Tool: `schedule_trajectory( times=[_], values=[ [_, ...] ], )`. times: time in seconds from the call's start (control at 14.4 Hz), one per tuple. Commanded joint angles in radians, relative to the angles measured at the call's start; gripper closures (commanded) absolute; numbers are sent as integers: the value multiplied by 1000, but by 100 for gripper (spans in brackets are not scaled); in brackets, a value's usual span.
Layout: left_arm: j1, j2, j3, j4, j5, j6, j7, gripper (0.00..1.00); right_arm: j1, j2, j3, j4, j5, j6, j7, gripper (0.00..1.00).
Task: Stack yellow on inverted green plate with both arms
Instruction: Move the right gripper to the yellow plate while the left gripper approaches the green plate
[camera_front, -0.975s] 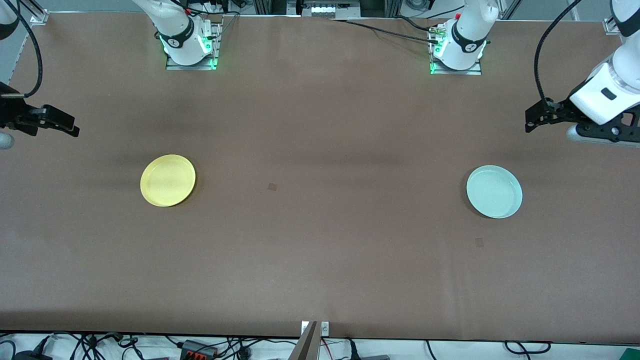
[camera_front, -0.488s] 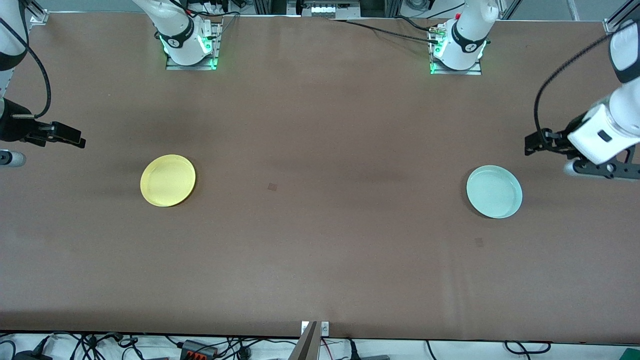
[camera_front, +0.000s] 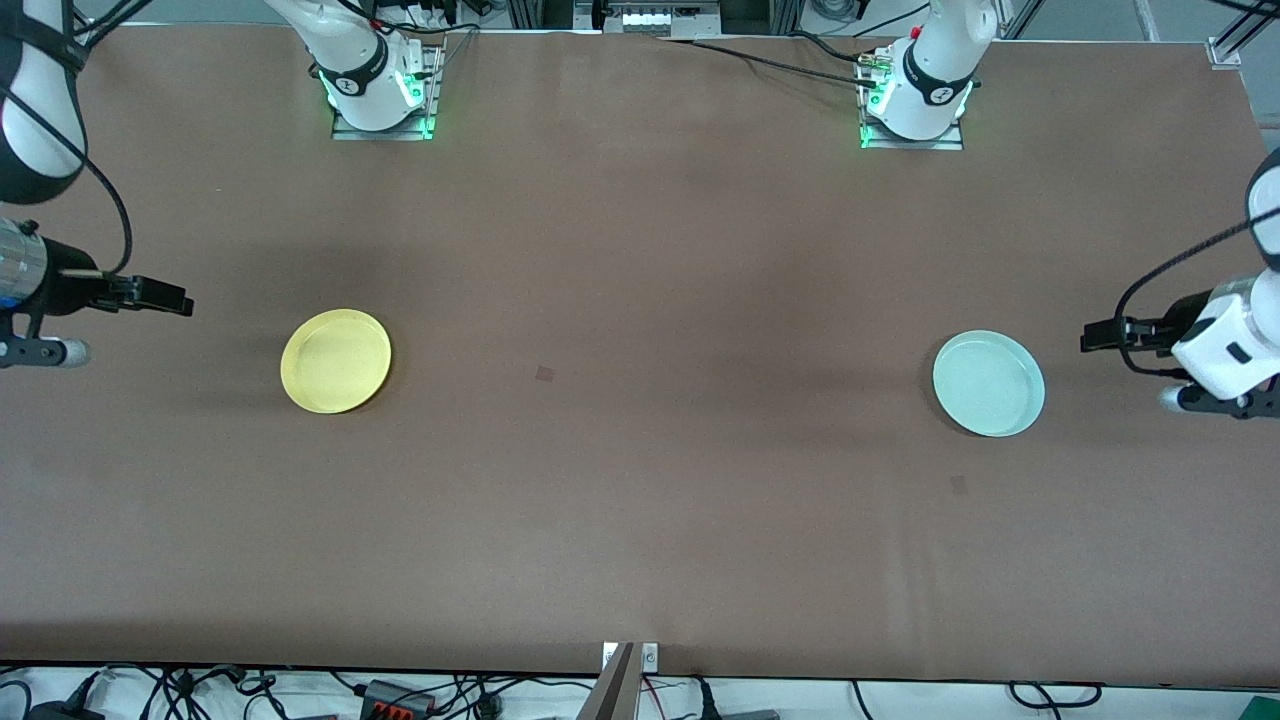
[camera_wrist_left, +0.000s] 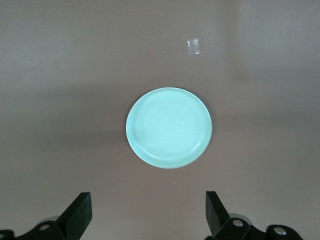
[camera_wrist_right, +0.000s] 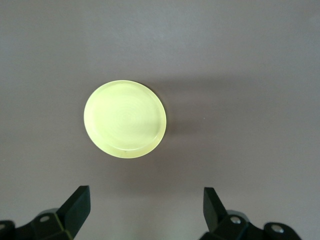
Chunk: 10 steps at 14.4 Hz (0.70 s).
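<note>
The round, shallow yellow plastic plate (camera_front: 336, 361) lies rim-up on the brown desk (camera_front: 640, 500) toward the right arm's end; the round, very pale mint-green plate (camera_front: 989, 383) lies rim-up toward the left arm's end, well apart from it. Both plates are empty. The left pincer (camera_wrist_left: 148, 212) hangs released over the desk beside the green plate, and the right pincer (camera_wrist_right: 146, 209) hangs released beside the yellow one. Neither touches anything. The step in hand looks like the approach. To do it well, each pincer should come down at its plate's edge and pinch the low rim squarely, since the green plate is not yet inverted.
</note>
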<state>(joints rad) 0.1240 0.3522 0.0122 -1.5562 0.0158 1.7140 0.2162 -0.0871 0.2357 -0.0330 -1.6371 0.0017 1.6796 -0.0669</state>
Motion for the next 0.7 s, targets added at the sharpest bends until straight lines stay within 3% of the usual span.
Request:
schedule_trajectory(
  times=[0.0,0.14,0.49,0.63],
  values=[
    [52,63,-9,-20,-78,56,122,0,-49,66,4,14,9,19,-21,0],
    [81,115,-11,-67,-122,120,262,0,-63,125,4,13,18,35,-22,0],
    [126,264,-17,-74,-148,323,586,0,-65,264,5,11,21,112,-24,0],
    [126,289,-17,-94,-149,377,637,14,-63,313,5,10,23,135,-24,0]
  ],
)
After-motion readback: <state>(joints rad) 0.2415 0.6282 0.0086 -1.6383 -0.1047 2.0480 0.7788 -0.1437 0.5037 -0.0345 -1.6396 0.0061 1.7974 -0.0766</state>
